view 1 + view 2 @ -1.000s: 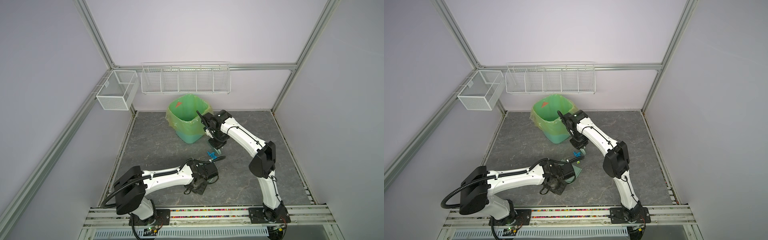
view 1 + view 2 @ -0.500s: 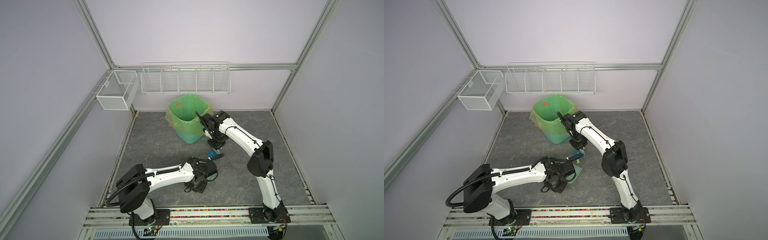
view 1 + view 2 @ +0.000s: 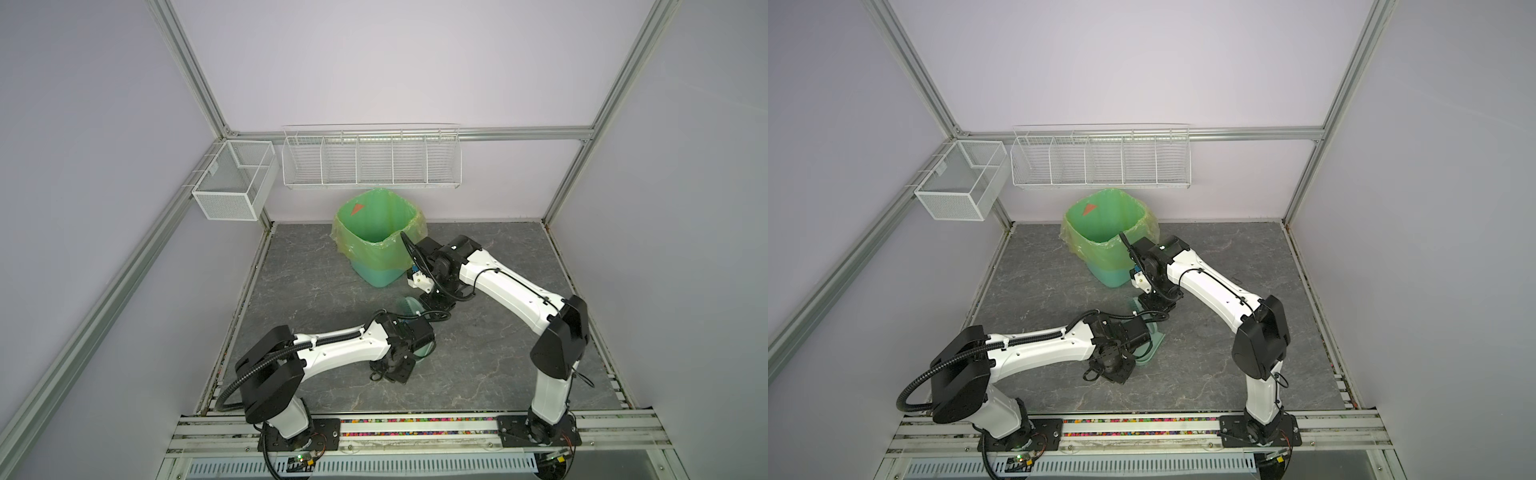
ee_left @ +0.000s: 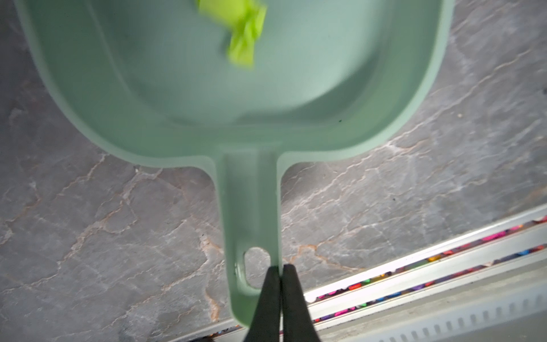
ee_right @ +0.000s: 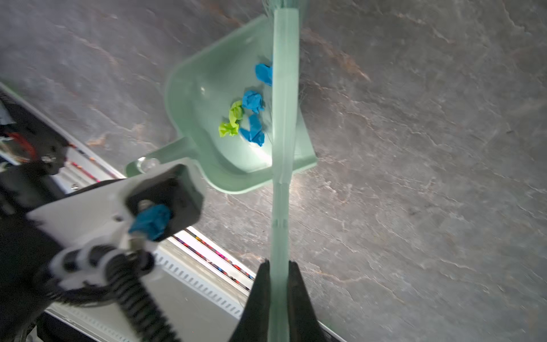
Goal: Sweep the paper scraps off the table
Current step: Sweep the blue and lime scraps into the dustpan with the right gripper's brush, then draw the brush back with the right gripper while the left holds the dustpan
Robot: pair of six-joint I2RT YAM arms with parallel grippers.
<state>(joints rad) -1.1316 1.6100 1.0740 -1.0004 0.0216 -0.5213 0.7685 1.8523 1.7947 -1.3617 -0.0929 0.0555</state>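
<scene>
Scraps (image 5: 252,101): blue and lime wads, about 5, perhaps more hidden behind the brush (image 5: 284,133); all lie in the dustpan (image 5: 192,97), near the middle of the surface (image 5: 414,177).
Handling: featherlight, soft, easily spilled; carry them in the dustpan, kept level, not pinched singly.
Left pincer (image 4: 279,274): shut tight on the dustpan handle's end.
Right pincer (image 5: 278,266): clamped on the brush handle.

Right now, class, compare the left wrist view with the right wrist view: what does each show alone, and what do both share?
Only the left wrist view shows the left gripper shut on the dustpan handle's end. Only the right wrist view shows the blue paper scraps, the brush handle clamped by the right gripper, and the left arm's wrist. Both show the dustpan, a lime-green scrap inside it, and the table.
</scene>
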